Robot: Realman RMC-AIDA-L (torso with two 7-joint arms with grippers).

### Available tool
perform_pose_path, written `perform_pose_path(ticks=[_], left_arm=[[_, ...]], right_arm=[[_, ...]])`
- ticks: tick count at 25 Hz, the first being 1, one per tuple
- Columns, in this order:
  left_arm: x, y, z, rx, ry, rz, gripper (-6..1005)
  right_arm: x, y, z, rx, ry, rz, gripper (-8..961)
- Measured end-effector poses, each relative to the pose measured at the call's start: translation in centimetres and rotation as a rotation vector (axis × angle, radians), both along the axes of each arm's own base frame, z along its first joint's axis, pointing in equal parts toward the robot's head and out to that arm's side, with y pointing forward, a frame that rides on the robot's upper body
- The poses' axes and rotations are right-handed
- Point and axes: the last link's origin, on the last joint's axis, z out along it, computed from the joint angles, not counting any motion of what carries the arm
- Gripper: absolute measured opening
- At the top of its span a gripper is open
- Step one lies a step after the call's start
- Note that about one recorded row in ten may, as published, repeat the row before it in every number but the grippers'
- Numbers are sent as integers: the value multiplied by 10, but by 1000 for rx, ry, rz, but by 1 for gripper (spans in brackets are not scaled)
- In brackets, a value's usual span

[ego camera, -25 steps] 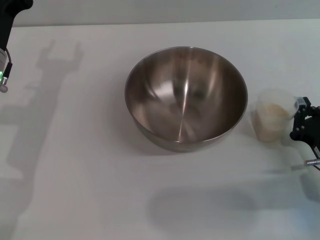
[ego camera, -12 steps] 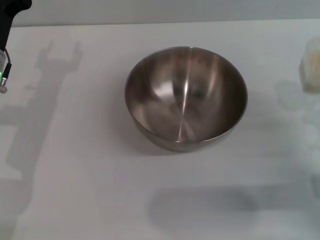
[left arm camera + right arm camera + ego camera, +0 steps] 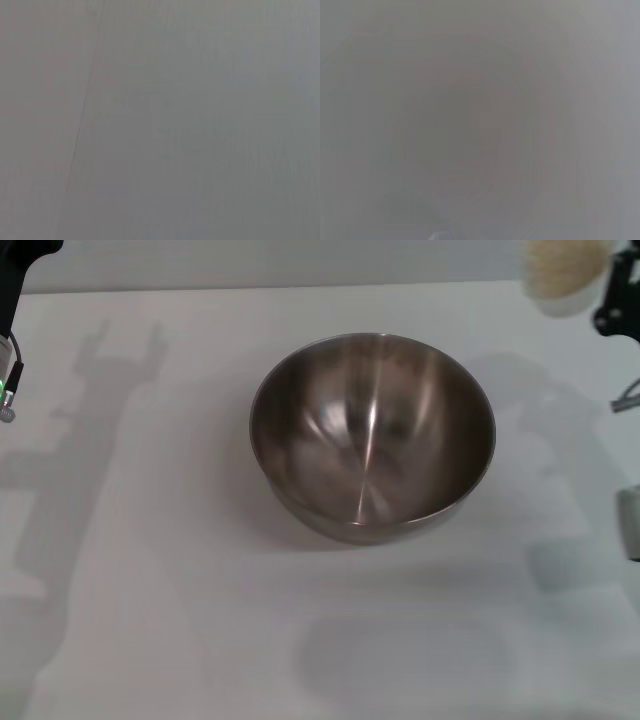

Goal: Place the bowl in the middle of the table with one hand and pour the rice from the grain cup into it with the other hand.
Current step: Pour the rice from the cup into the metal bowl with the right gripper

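The steel bowl (image 3: 372,435) stands empty in the middle of the white table (image 3: 150,590). At the far right, high above the table, my right gripper (image 3: 608,298) is shut on the grain cup (image 3: 566,276). The cup is lifted beyond the bowl's far right rim, and the pale rice (image 3: 562,262) shows inside it. My left gripper (image 3: 10,310) is parked at the far left edge, with a green light on it. Both wrist views show only blurred grey.
Shadows of both arms fall on the tabletop left and right of the bowl. A grey part of the right arm (image 3: 630,525) shows at the right edge.
My right gripper has lifted the grain cup off the table beside the bowl and carried it up and toward the far right. The bowl and the left arm have not moved.
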Motion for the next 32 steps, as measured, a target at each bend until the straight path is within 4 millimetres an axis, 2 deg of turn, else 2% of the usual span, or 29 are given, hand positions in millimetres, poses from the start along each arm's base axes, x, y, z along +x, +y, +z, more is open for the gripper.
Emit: perform_pose_path(ticks=[3, 6, 8, 9, 13, 18, 32], left_arm=[[0, 0, 0, 0, 0, 0, 723], [0, 0, 0, 1, -2, 0, 723], [1, 0, 0, 1, -4, -2, 723], [1, 0, 0, 1, -4, -2, 723], [1, -1, 0, 3, -7, -3, 723], [-1, -2, 0, 0, -15, 5, 723], [-5, -4, 0, -7, -47, 12, 722]], right_arm=[[-18, 6, -12, 33, -152, 43, 17], [-23, 6, -17, 61, -232, 64, 17], [-28, 3, -23, 122, -367, 84, 17], [-28, 3, -23, 122, -367, 84, 18], [-31, -1, -32, 222, -591, 102, 17], [-30, 1, -37, 277, -743, 111, 16], [-31, 15, -34, 333, -946, 213, 17]])
